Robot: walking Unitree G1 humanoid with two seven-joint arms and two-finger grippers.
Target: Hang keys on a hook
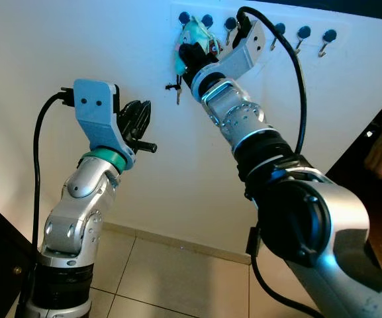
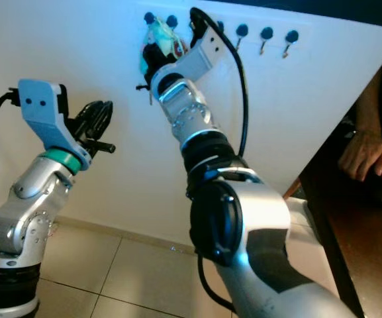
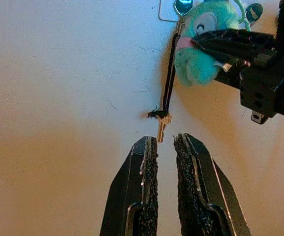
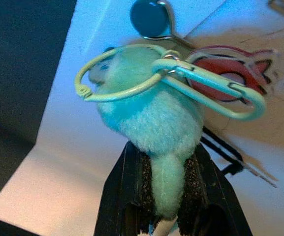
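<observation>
Right end effector clamps plush keychain (beside hook).

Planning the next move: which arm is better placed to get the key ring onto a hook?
Right. The right gripper already clamps the teal plush keychain, its ring just below a hook. The left gripper sits lower on the wall, holding nothing.

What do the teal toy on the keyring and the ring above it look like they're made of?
Teal toy: soft plush, matte, by its fuzzy nap; pinched in the right tool. Ring: thin wire loop, smooth pale-green coat with a glint; probably painted metal, though plastic is possible.
</observation>
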